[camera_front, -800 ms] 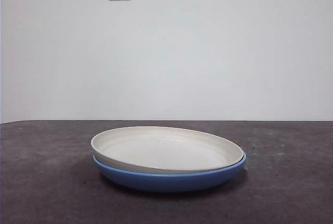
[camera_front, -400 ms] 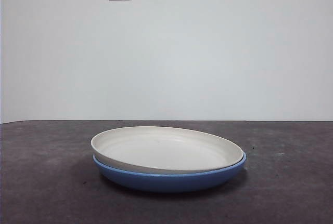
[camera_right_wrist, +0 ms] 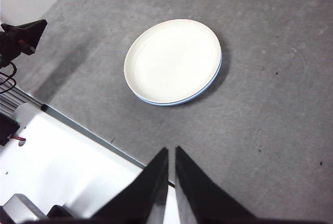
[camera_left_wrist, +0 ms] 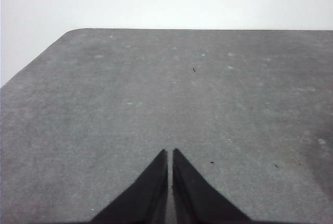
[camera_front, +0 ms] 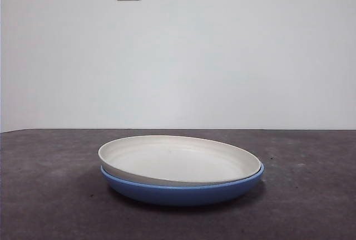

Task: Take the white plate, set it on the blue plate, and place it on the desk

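Nothing's moved: white plate sits stacked on blue plate, both claws clenched empty, unstacking onto desk remains.

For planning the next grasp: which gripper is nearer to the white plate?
Right, probably. The right gripper, jaws shut, hangs high above the desk with the white plate in view. The left gripper, also shut, faces bare desk; no plate appears there.
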You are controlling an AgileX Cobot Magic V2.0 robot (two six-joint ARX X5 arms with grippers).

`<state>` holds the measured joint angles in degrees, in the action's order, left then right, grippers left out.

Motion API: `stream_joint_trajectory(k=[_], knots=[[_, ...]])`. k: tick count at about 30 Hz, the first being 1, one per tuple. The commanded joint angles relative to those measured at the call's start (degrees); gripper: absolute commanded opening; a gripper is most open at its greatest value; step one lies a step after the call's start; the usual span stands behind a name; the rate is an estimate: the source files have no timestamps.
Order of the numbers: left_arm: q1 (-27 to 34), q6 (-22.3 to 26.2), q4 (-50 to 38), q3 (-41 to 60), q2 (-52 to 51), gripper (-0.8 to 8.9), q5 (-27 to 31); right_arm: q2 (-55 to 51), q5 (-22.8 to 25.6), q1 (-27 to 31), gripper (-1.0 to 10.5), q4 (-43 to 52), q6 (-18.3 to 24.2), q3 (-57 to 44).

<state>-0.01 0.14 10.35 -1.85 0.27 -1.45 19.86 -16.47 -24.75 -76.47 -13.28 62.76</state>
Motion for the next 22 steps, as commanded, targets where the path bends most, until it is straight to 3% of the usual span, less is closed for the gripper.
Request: stream_joint_trajectory(k=[1,15,16,17,19,22], knots=[[0.11,0.44,0.42,1.2,-0.09,0.19,0.2,0.11,0.02,-0.35,0.2,-1.99,0.48,1.01],[0.11,0.44,0.42,1.2,-0.09,0.19,0.2,0.11,0.04,-0.2,0.2,-1.97,0.5,1.01],[0.11,0.44,0.42,1.2,-0.09,0.19,0.2,0.11,0.11,0.35,0.2,-1.99,1.88,1.01],[0.11,0.44,0.42,1.2,-0.09,0.19,0.2,0.11,0.37,1.46,0.2,-1.99,6.58,1.01],[0.11,0.44,0.42,1.2,-0.09,0.19,0.2,0.11,0.31,3.98,0.2,0.42,11.72,0.31],[0.11,0.44,0.42,1.2,-0.09,0.19,0.2,-0.74,-0.02,8.7,0.2,13.86,17.07,-4.28]])
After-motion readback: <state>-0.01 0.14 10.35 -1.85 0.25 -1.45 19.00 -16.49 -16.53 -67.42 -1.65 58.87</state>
